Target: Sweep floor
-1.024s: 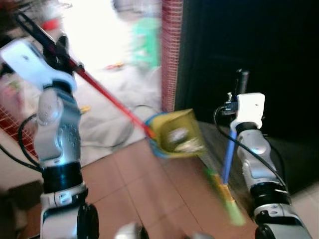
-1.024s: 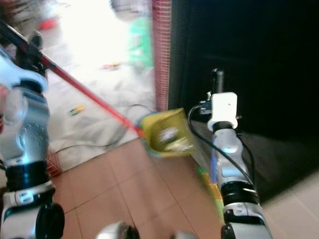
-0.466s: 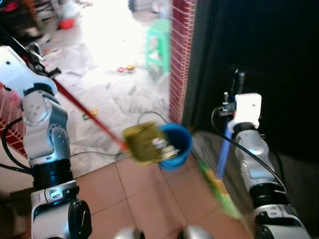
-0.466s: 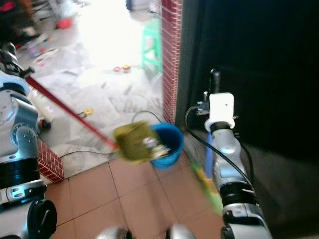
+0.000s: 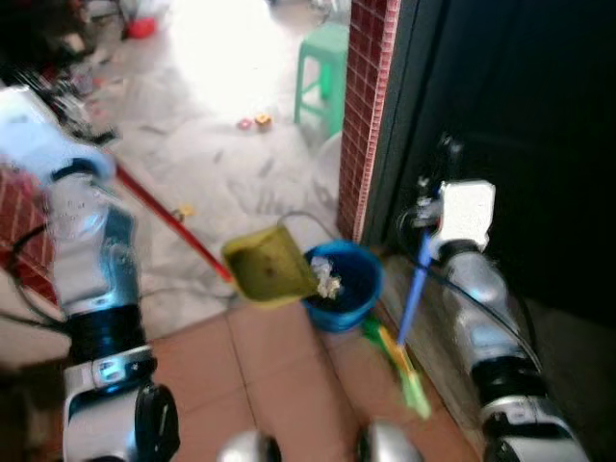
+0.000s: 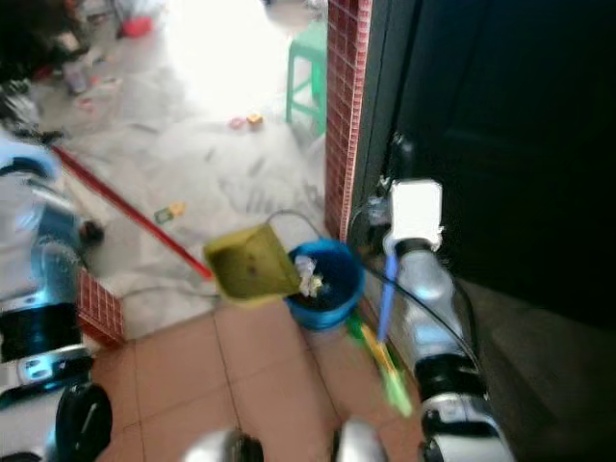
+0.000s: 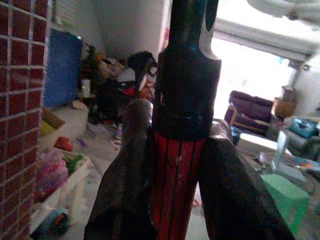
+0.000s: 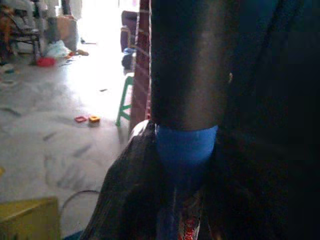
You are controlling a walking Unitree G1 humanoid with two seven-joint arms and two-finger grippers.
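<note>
Yellow dustpan tilted over rim of blue bucket, mouth toward bucket; scraps of debris at lip, inside bucket. Bucket on floor beside red brick pillar, at dustpan's 3 o'clock. Left gripper clamped on dustpan's red handle, which runs off to dustpan's 10 o'clock. Right gripper closed around broom's blue handle; green bristles on tile at bucket's 5 o'clock. Green stool at bucket's 12 o'clock, well apart.
</note>
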